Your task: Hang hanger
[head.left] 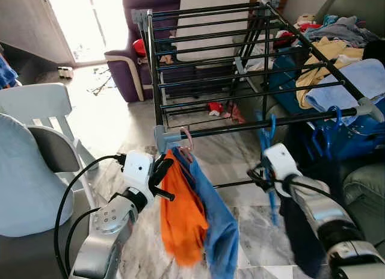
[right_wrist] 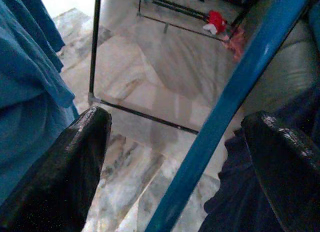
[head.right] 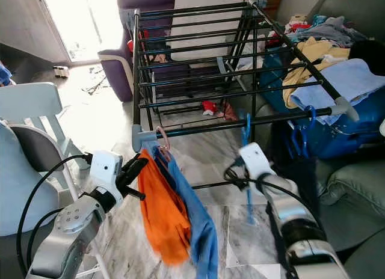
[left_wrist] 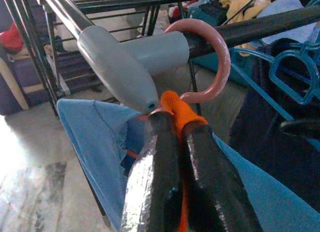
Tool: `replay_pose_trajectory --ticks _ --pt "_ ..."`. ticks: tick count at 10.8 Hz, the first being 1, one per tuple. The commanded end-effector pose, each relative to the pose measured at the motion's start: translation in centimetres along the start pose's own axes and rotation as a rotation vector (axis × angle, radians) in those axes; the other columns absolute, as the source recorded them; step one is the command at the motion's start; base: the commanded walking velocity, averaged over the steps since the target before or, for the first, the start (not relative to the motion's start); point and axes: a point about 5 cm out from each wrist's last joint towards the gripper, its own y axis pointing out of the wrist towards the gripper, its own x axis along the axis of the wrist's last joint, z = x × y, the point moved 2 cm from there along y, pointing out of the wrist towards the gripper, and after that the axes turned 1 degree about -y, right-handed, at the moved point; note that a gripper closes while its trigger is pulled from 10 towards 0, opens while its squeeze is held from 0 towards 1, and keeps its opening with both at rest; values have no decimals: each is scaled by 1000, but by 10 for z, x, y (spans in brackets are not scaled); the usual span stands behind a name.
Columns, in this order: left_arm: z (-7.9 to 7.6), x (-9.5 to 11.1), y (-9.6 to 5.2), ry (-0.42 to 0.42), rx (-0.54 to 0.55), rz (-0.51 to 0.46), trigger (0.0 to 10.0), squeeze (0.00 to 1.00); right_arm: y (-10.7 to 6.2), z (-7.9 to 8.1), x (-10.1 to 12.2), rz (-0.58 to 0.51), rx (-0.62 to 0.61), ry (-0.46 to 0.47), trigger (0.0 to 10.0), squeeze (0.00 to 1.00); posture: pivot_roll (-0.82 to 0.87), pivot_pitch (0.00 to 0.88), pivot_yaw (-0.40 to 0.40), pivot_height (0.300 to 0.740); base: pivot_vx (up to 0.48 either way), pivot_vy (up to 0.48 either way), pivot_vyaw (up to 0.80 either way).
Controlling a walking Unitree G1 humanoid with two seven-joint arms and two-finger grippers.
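A pink hanger hook point(left_wrist: 220, 56) sits over the front rail point(head.left: 271, 124) of the black drying rack, right beside its grey corner joint point(left_wrist: 120, 62). From that hanger hang an orange garment point(head.left: 183, 219) and a blue one point(head.left: 221, 228). My left gripper point(left_wrist: 175, 126) is shut on the orange-covered neck just under the hook; in the left eye view it point(head.left: 167, 178) is left of the clothes. My right gripper point(right_wrist: 177, 119) is open, its fingers standing either side of a blue hanger point(right_wrist: 235, 87) that hangs from the same rail with a dark garment point(head.left: 301, 231).
A white chair point(head.left: 36, 104) stands close on my left and a purple armchair point(head.left: 138, 56) behind the rack. Piled laundry point(head.left: 337, 56) lies on the rack's right side, with more blue hangers point(head.left: 331, 125) on the rail. A grey-green sofa point(head.left: 361, 183) is at the right.
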Motion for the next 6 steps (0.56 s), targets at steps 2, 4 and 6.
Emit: replay_pose_trajectory --ticks 2,4,6 --pt "1 3 1 17 7 -5 10000 0 3 -5 5 -6 -52 9 3686 0 -43 0 64 740 0 0 0" --pt "0 2 1 14 5 -1 10000 0 3 -9 3 10 -96 14 2941 0 -44 0 63 740 0 0 0" --pt "0 2 2 13 5 -1 10000 0 2 -16 2 14 -131 20 10000 0 -51 0 65 740 0 0 0"
